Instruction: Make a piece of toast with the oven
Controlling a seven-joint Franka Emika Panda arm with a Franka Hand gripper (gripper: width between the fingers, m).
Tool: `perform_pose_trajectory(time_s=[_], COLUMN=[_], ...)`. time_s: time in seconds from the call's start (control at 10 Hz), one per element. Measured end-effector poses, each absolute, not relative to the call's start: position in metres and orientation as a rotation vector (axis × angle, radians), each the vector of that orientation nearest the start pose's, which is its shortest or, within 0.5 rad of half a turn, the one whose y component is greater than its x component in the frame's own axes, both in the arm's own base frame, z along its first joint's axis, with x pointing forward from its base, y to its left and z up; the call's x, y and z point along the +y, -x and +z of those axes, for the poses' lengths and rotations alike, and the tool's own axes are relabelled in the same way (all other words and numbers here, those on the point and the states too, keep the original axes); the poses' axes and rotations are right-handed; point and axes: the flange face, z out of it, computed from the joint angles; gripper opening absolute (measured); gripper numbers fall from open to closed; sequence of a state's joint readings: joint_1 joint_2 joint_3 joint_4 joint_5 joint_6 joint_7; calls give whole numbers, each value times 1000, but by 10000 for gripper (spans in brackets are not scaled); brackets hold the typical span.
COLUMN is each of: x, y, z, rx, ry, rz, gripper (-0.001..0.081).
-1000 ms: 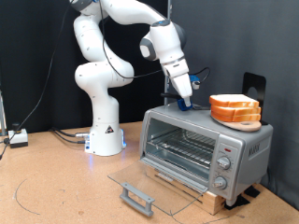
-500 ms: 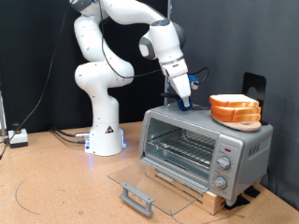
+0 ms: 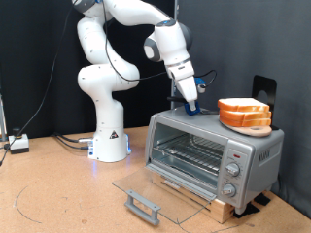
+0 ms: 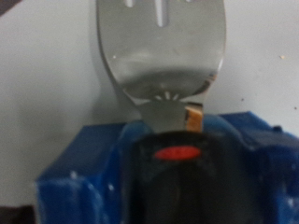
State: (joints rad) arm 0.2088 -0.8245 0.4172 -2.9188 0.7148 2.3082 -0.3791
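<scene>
One boxy silver toaster oven (image 3: 212, 148) with two round knobs (image 3: 231, 175). Three thick cream bread slices (image 3: 245, 110) on one round light tan plate (image 3: 243, 126). One metal spatula (image 4: 161, 56).

A dark, nearly black backdrop (image 3: 243, 39) filled the space behind the setup, with no window showing in it. The desk (image 3: 58, 189) was a brown, matte surface, evenly lit from above and a little brighter toward the exterior view's left. A thin curved line (image 3: 34, 199) ran across it near the exterior view's bottom left (cable or mark, hard to tell). Grey cables (image 3: 68, 142) trailed over it toward a small white box (image 3: 19, 144) at the left edge.
</scene>
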Motion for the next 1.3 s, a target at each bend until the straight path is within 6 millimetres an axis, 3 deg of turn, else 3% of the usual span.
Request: perform_pose_trajectory(time_s=[0.1,0.2,0.3,1.1,1.2,1.3], x=[175,174,174,168,167,166], y=[-260,-260,-260,-264,-265,-265], z=[385,385,385,384,384,384], rx=[-664,-659,-655,-629,-630,-626], ry=[2766,2767,2768,2757,2748,2737], rz=[-293,-293,-293,-285,-286,-287], gripper=[716,514,483,500,646,646])
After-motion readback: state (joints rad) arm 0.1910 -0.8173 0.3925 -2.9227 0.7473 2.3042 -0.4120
